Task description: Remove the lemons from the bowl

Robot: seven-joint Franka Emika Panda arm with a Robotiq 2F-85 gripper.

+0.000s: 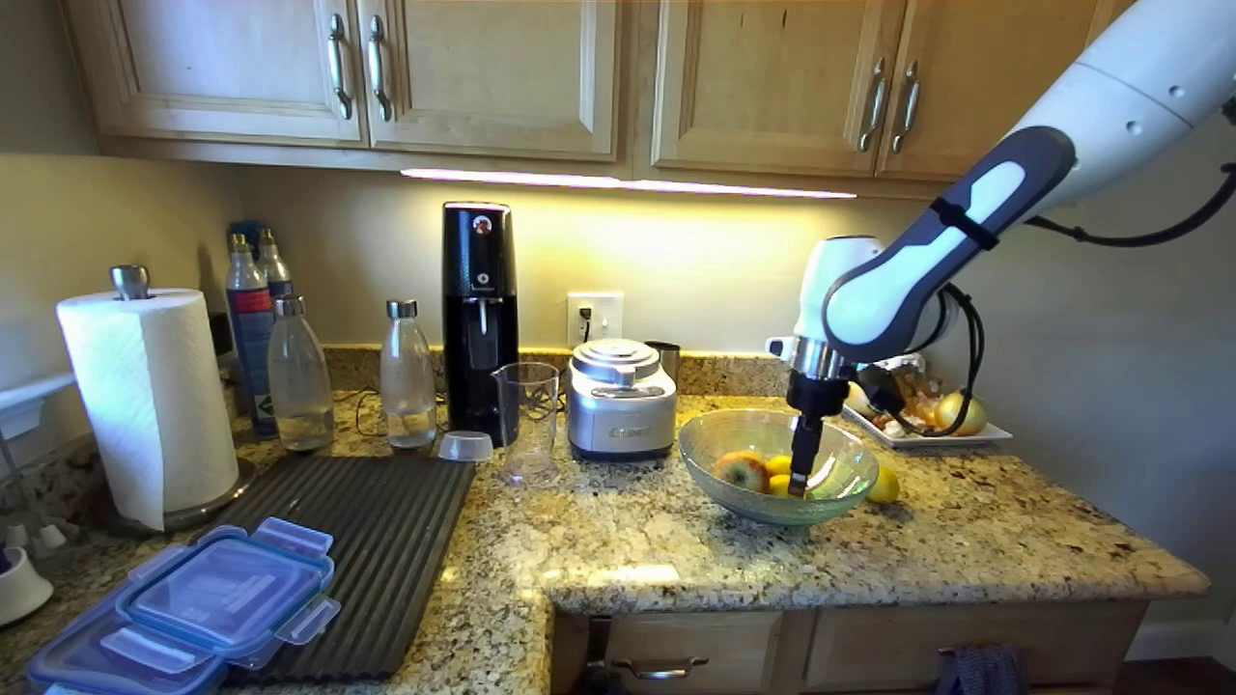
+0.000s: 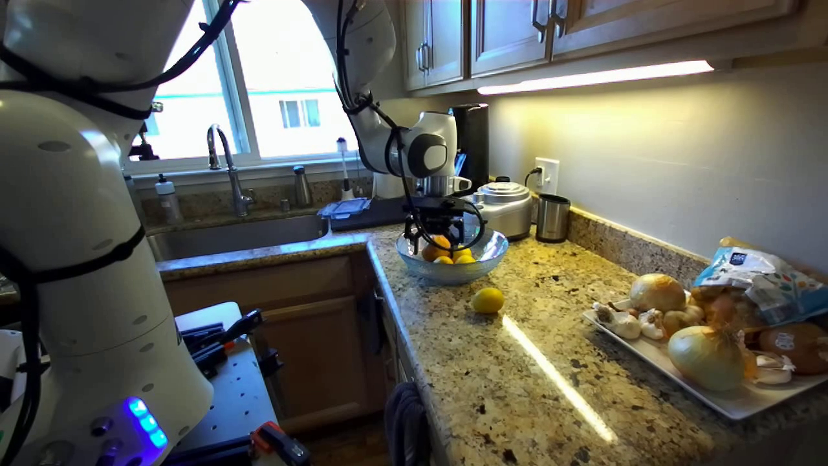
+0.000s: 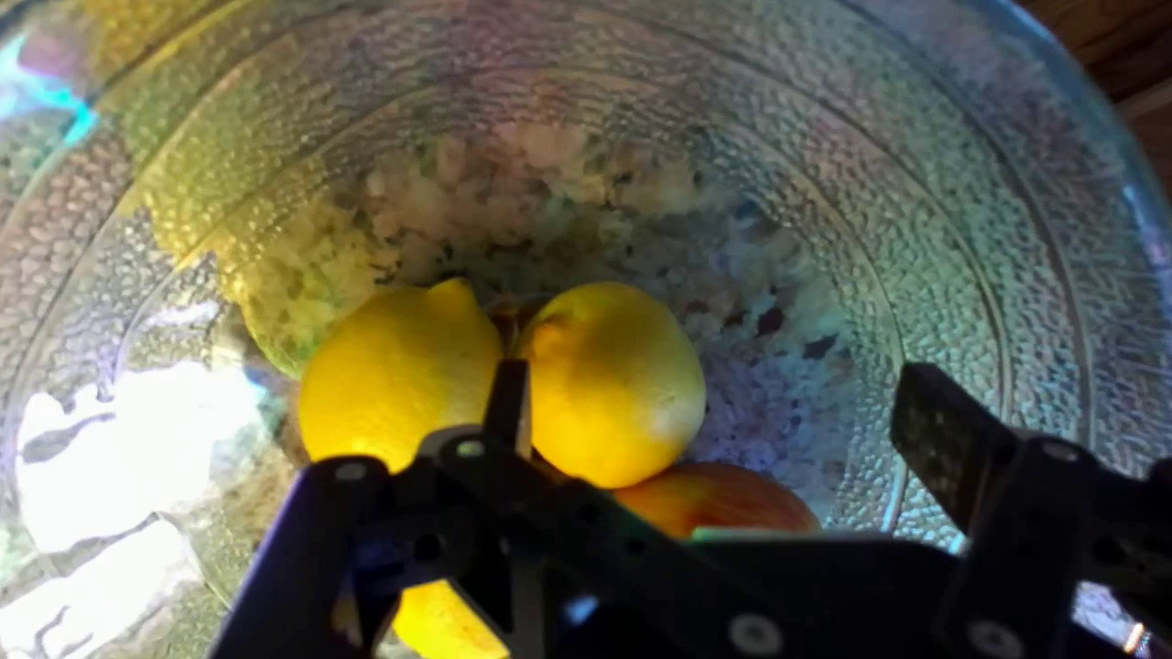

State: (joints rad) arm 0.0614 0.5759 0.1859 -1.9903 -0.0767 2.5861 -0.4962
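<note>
The clear glass bowl [image 1: 772, 510] stands on the counter and also shows in an exterior view [image 2: 446, 272]. Inside it lie lemons; in the wrist view one lemon [image 3: 623, 375] sits beside another lemon [image 3: 394, 375], with a third lemon [image 3: 444, 622] partly hidden behind the gripper. A red-orange apple [image 3: 732, 494] lies against them. One lemon [image 2: 488, 300] rests on the counter outside the bowl. My gripper [image 3: 723, 412] points down into the bowl, open. Its left finger is between two lemons, and its right finger is over bare glass. The nearer lemon lies between the fingers, not visibly gripped.
A white tray [image 2: 718, 408] of onions and garlic stands on the counter with a bag behind it. A silver food processor [image 1: 623, 415] is beside the bowl, with a glass beaker [image 1: 529, 425] and a steel tumbler [image 2: 553, 219] nearby. The counter's front edge is close to the bowl.
</note>
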